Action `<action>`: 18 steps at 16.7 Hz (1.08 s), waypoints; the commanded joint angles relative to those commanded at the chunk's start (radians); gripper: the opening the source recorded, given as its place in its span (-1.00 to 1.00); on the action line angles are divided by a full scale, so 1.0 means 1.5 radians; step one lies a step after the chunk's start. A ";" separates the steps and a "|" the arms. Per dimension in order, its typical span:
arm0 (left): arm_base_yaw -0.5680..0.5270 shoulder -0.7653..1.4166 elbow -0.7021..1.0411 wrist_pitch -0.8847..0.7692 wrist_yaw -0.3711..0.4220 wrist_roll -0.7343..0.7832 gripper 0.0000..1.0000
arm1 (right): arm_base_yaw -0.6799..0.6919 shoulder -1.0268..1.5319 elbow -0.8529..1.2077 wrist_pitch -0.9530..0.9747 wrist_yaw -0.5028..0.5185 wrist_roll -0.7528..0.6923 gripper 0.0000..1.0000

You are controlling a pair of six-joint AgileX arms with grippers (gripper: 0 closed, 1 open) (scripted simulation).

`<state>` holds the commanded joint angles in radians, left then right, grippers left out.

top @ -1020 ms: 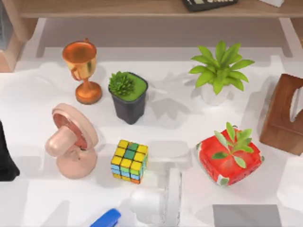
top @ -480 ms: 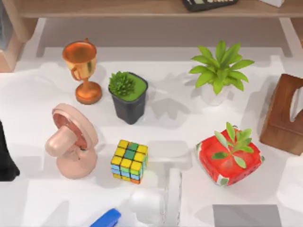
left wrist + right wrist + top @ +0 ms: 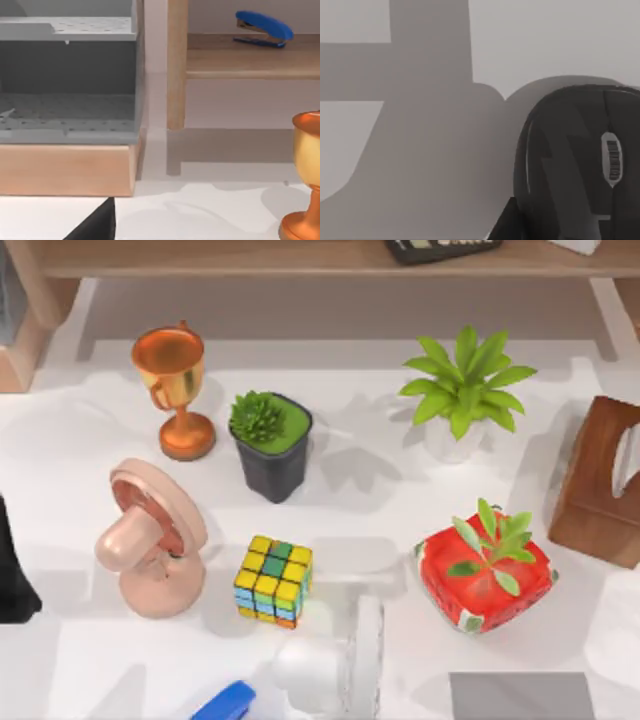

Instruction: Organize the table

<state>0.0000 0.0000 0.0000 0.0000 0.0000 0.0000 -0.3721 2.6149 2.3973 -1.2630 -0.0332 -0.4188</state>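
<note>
The white counter (image 3: 400,520) spans the top view's frame. On it are a copper trophy (image 3: 172,390) at upper left, a black-potted succulent (image 3: 272,445) just right of it, and a leafy plant (image 3: 463,390) at upper right. A pink fan (image 3: 150,540) stands at left, a colour cube (image 3: 273,581) at centre and a red planter (image 3: 485,575) at lower right.

The left pincer (image 3: 97,225) is a dark wedge well away from the trophy's base; the right pincer (image 3: 502,227) sits beside a black mouse (image 3: 580,160) — wide or narrow, I cannot tell for either.
</note>
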 joint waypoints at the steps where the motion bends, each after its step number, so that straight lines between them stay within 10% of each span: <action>1: 0.000 0.000 0.000 0.000 0.000 0.000 1.00 | 0.000 0.000 0.000 0.000 0.000 0.000 -1.00; 18: 0.000 0.000 0.000 0.000 0.000 0.000 1.00 | 0.033 -0.219 -0.100 -0.015 0.035 0.110 -1.00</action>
<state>0.0000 0.0000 0.0000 0.0000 0.0000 0.0000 -0.3226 2.2868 2.2474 -1.2857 0.0197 -0.2542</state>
